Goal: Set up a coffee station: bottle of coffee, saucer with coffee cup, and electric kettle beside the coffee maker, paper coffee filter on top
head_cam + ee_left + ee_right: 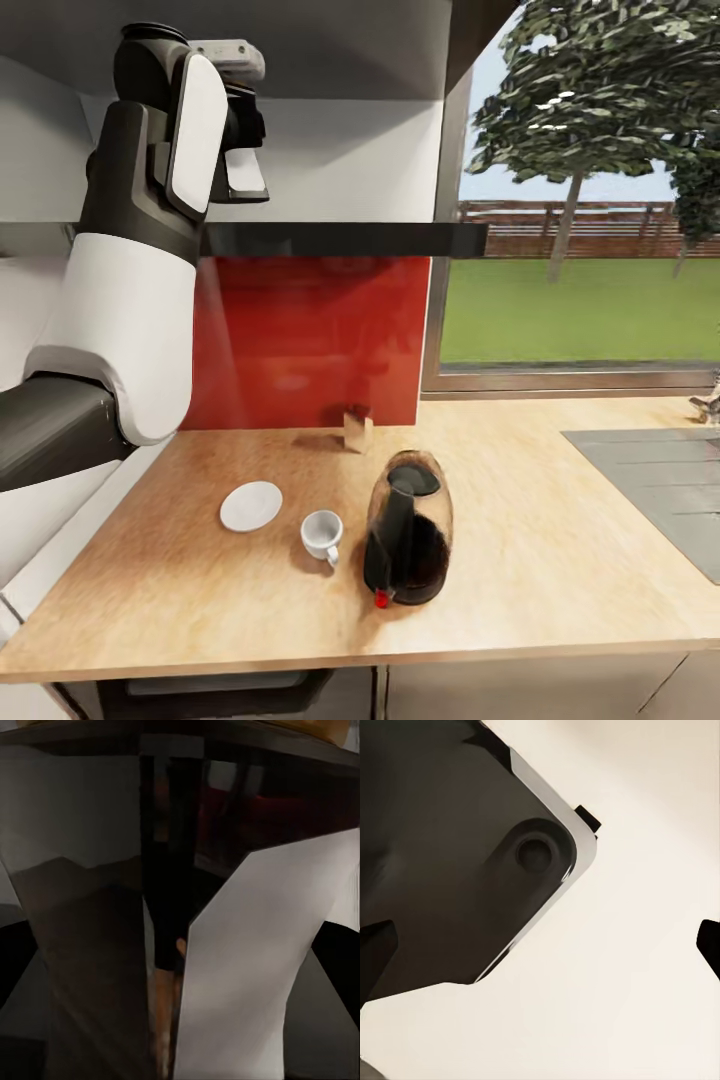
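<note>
On the wooden counter (560, 560) lie a white saucer (251, 506) and, just right of it, a white coffee cup (323, 535) standing on the wood. Right of the cup stands a dark glass kettle (406, 541) with a black handle and a red switch. Behind it, against the red backsplash, stands a small brown paper filter (357, 431). My left gripper (245, 165) is raised high above the black shelf edge (340, 239); in the left wrist view its dark fingertips stand far apart, at the left and right edges. My right gripper (540, 952) has its dark fingertips (709, 947) far apart.
A grey sink or hob panel (655, 480) is set into the counter at the right. A big window (590, 200) onto a lawn and trees fills the right wall. My left arm (130, 330) covers the upper left. A dark robot part (450, 855) lies close before the right wrist camera.
</note>
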